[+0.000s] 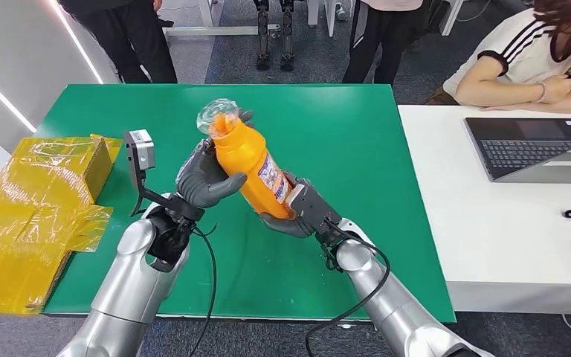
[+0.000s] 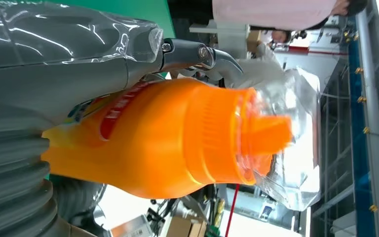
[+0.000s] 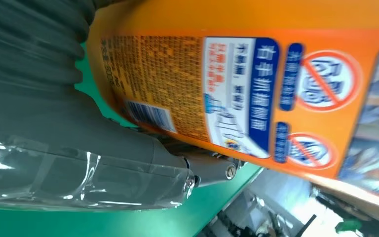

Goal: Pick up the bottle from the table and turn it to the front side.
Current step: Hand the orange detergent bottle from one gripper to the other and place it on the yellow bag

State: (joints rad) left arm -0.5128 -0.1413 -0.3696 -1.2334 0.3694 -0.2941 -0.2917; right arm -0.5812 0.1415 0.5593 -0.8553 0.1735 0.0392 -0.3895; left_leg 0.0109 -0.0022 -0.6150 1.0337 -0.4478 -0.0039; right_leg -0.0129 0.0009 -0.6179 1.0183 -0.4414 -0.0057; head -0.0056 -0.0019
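The orange plastic bottle [image 1: 251, 165], capped by a clear crinkled plastic cover [image 1: 218, 116], was already off the green table [image 1: 357, 134], tilted above its middle. The left hand [image 1: 207, 177] clasped its upper body; the right hand [image 1: 302, 208] cupped its base. Glossy back-label small print faced the right wrist, so turning looked unfinished.

robot lab or test space, green-topped table [image 1: 342, 134] at centre frame, white desk [image 1: 505, 223] with open laptop [image 1: 535, 149] at right, seated person [image 1: 535, 59] upper right, standing people along the top, another robot's legs [image 1: 273, 33] top centre
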